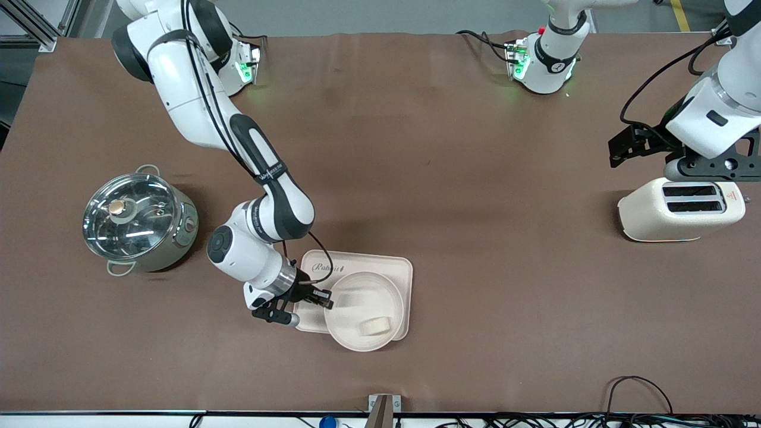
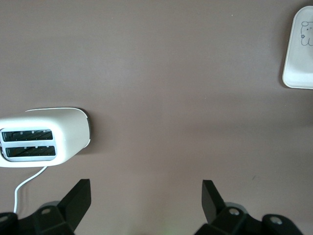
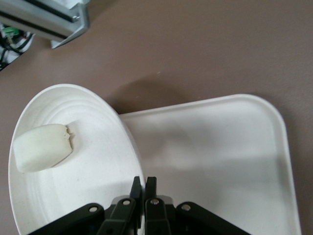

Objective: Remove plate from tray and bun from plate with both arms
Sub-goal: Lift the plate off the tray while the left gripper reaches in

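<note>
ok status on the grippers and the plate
Right gripper shut on plate rim, plate above tray, bun in it. Left gripper open over table by toaster.

It was a robotics lab set up with kitchenware, not a real kitchen. Two white arms (image 1: pixel 196 101) were bolted to a big table (image 1: pixel 416 148) under a brown cloth, their bases lit green. An aluminium frame (image 1: pixel 35 24) stood at a far corner, and loose cables (image 1: pixel 642 392) ran along the near edge. The props were a steel pot (image 1: pixel 140 229), a cream toaster (image 1: pixel 681 209) and a tray (image 1: pixel 357 264) on the table.
</note>
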